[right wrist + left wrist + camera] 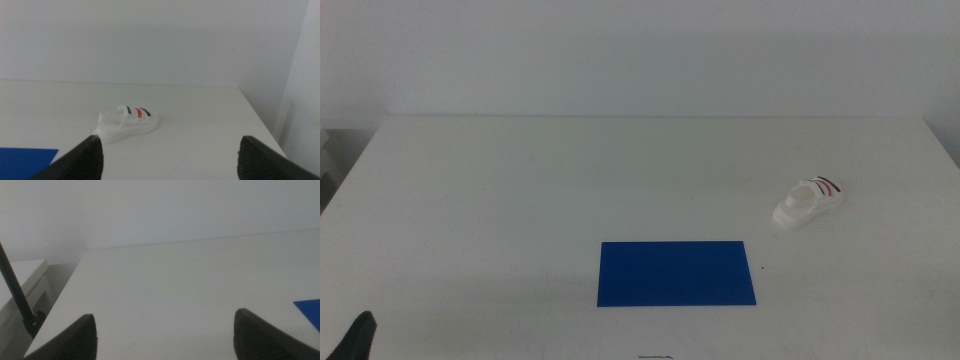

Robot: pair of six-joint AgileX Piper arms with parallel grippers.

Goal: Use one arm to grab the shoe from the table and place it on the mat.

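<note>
A small white shoe [807, 203] with black and red straps lies on the white table [620, 180] at the right, clear of the mat; the right wrist view shows the shoe [128, 123] some way ahead of the open right gripper [170, 156]. The deep blue mat [676, 273] lies flat near the table's front middle, and its corners show as mat [310, 309] and mat [25, 160]. My left gripper [165, 337] is open with nothing between its jaws; in the middle view the left gripper [355, 338] shows only as a dark tip at the bottom left corner. The right arm is out of the middle view.
The table's far edge meets a plain white wall [640, 50]. A white cabinet [20, 285] and a thin dark rod [17, 297] stand beyond the table's left edge. The table's right edge [260, 120] runs well to the right of the shoe.
</note>
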